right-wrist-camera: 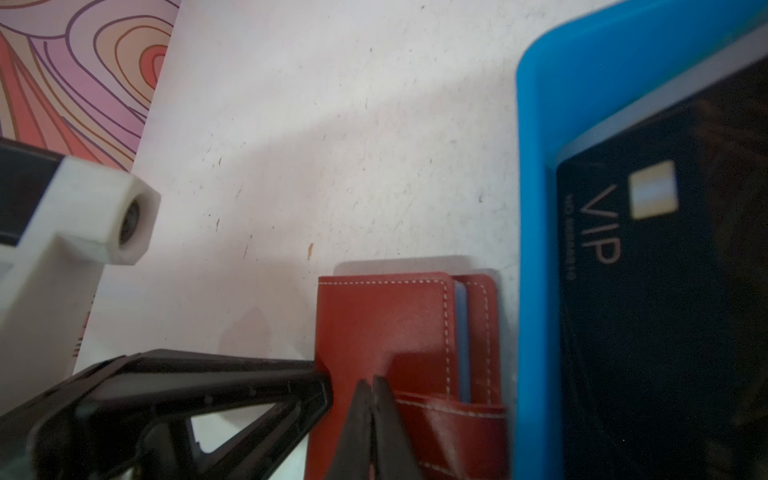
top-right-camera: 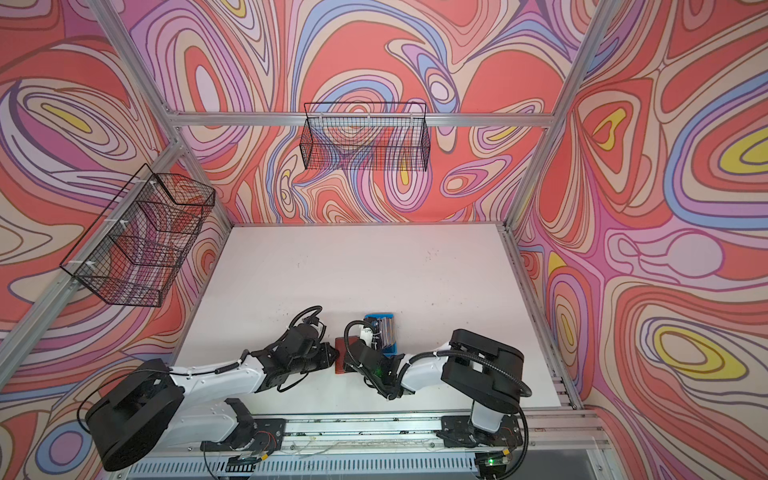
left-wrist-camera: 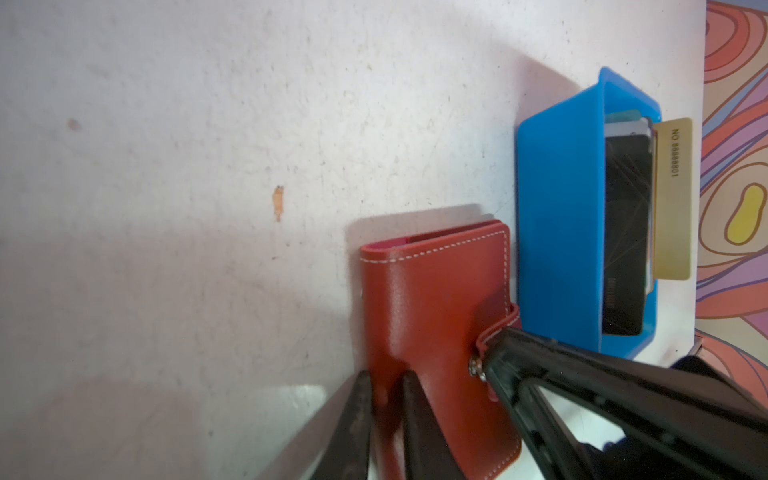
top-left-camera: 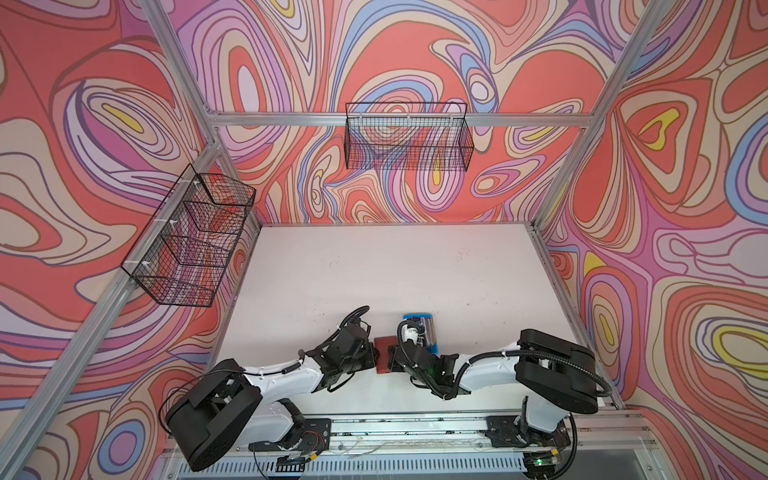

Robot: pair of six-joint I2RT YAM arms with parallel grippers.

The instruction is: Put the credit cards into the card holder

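The card holder (top-left-camera: 384,353) (left-wrist-camera: 428,299) is a red-brown stitched wallet lying closed on the white table between both arms. My left gripper (left-wrist-camera: 386,376) is shut on its spine edge, with leather pinched between the fingers. My right gripper (right-wrist-camera: 372,382) is shut on the end of the snap tab (right-wrist-camera: 457,409); the metal snap (left-wrist-camera: 476,370) shows beside that fingertip. The credit cards (top-left-camera: 426,330) stand stacked in a blue tray (left-wrist-camera: 557,232) right beside the holder. A black VIP card (right-wrist-camera: 665,291) faces outward and a gold card (left-wrist-camera: 673,199) stands behind.
The blue tray (top-left-camera: 434,350) touches or nearly touches the holder's open edge. White tabletop (top-left-camera: 395,270) stretches behind it. Black wire baskets hang on the back wall (top-left-camera: 409,137) and the left wall (top-left-camera: 191,245). The arms' base rail (top-left-camera: 415,428) runs along the front.
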